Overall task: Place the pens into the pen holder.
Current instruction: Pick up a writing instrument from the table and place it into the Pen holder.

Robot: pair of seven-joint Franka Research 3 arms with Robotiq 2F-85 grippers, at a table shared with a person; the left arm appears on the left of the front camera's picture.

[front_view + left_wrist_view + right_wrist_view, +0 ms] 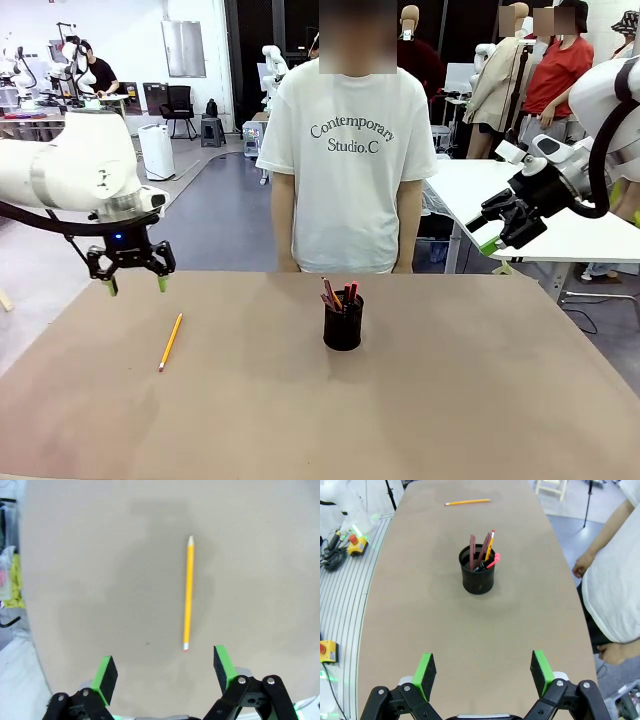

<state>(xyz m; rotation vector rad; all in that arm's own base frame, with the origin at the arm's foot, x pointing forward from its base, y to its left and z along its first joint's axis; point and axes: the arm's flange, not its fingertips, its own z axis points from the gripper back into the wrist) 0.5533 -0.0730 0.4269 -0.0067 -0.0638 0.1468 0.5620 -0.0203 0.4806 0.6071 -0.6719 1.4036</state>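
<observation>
The black mesh pen holder [343,322] [477,573] stands mid-table with several pens in it: dull red-pink ones [473,552], a yellow-orange pencil [490,544] and a black pen with a red cap [490,563]. Another yellow-orange pencil [170,341] [188,593] [467,502] lies flat on the table's left part. My left gripper [135,285] [165,671] hovers open above the table, just behind and left of that pencil. My right gripper [487,235] [484,672] is open and raised at the right, off the table's far right corner.
A person in a white T-shirt [347,150] stands at the far edge behind the holder, hands [581,566] down at the sides. A white table [470,195] stands behind at the right. The brown tabletop [450,400] is bare around the holder.
</observation>
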